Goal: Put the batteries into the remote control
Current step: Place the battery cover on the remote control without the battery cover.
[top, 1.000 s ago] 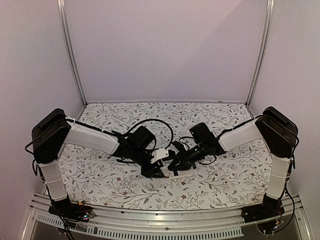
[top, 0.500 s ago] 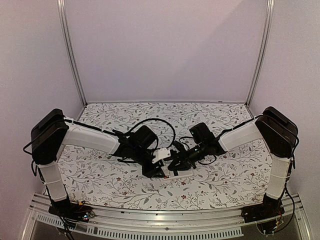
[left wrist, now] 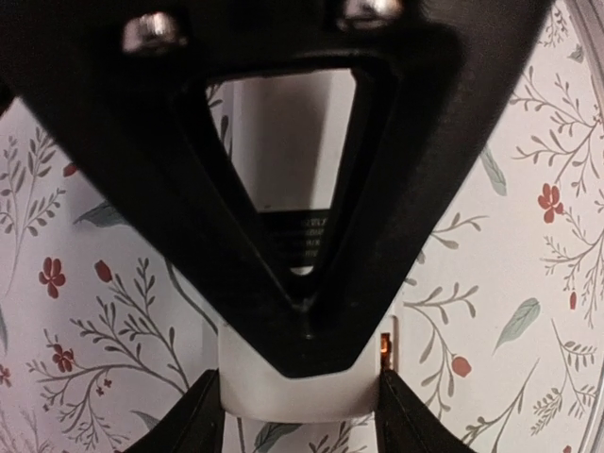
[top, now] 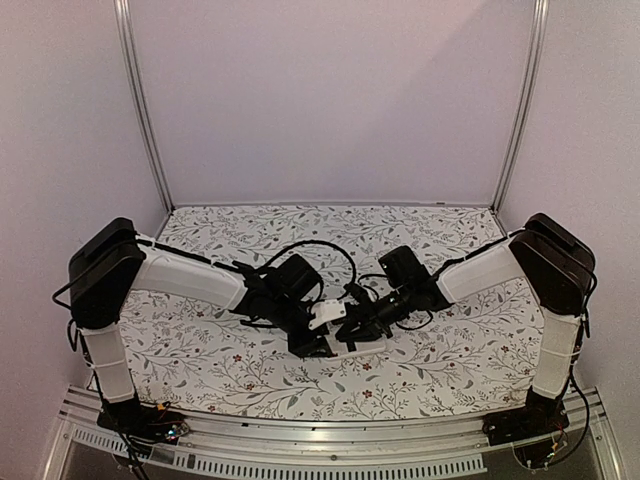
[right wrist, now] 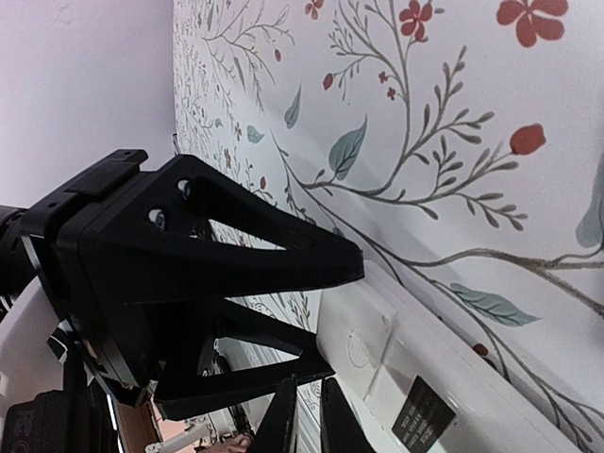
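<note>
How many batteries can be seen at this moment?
1: a battery, showing only as an orange sliver at the right edge of the remote in the left wrist view. Others may be hidden.

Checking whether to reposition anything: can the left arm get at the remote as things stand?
Likely yes: the left gripper has the remote between its fingers, seemingly touching both sides. The shut right gripper crowds close but leaves those sides free.

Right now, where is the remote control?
In the top view, the remote control lies on the table near its middle, between the left gripper and the right gripper.
</note>
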`<state>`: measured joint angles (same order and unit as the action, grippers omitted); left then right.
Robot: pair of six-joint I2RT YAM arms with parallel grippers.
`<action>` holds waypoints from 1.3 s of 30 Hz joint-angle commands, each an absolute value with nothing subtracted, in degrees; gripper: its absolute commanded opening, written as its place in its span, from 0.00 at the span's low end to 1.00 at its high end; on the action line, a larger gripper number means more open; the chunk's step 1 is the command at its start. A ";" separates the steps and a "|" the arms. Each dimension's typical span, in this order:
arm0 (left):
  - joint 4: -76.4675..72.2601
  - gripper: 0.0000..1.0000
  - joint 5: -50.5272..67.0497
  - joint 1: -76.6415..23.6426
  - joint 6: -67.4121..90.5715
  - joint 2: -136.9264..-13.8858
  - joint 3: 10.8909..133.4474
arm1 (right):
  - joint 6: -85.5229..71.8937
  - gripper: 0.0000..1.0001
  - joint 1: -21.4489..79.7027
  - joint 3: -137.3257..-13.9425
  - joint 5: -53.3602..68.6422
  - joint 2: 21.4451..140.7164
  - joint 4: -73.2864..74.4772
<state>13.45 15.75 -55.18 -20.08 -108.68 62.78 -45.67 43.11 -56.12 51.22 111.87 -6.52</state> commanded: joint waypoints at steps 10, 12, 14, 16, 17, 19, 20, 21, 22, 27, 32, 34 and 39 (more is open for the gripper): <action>16.58 0.54 14.42 -56.22 -19.75 -110.43 64.17 | -46.13 0.12 44.11 -56.81 49.83 114.30 -6.95; 17.08 0.55 14.41 -56.18 -19.89 -110.03 64.16 | -46.08 0.12 44.12 -56.88 49.81 114.34 -6.88; 17.33 0.55 14.33 -56.21 -19.93 -109.50 64.00 | -46.14 0.12 44.24 -57.03 49.79 114.40 -6.87; 17.44 0.55 14.28 -56.23 -20.07 -109.19 63.95 | -46.10 0.13 44.32 -57.04 49.66 114.50 -6.86; 17.55 0.55 14.29 -56.17 -20.19 -109.16 64.00 | -46.11 0.13 44.38 -57.12 49.66 114.52 -6.91; 17.86 0.55 14.40 -56.19 -20.23 -109.08 63.98 | -46.21 0.14 44.48 -57.18 49.73 114.54 -6.86; 17.98 0.55 14.56 -56.22 -20.22 -109.03 64.06 | -46.23 0.14 44.45 -57.21 49.74 114.60 -6.90; 18.09 0.55 14.59 -56.21 -20.22 -108.98 64.03 | -46.23 0.14 44.47 -57.29 49.75 114.61 -6.94; 18.15 0.55 14.51 -56.17 -20.16 -108.91 63.99 | -46.23 0.15 44.55 -57.30 49.82 114.61 -6.91; 18.32 0.56 15.07 -56.16 -20.04 -107.94 63.64 | -46.27 0.16 44.70 -57.36 49.92 114.43 -6.90; 18.58 0.56 13.97 -56.21 -20.07 -106.44 63.70 | -46.31 0.16 44.74 -57.32 49.92 114.28 -6.88; 18.76 0.56 13.59 -56.25 -20.09 -106.06 63.85 | -46.35 0.16 44.86 -57.39 50.01 114.05 -6.90; 18.87 0.56 14.11 -56.19 -19.42 -104.95 64.14 | -46.32 0.16 44.96 -57.47 50.10 113.15 -6.86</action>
<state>17.58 14.20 -55.48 -19.86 -107.11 63.72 -46.30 44.53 -56.58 50.65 113.01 -6.55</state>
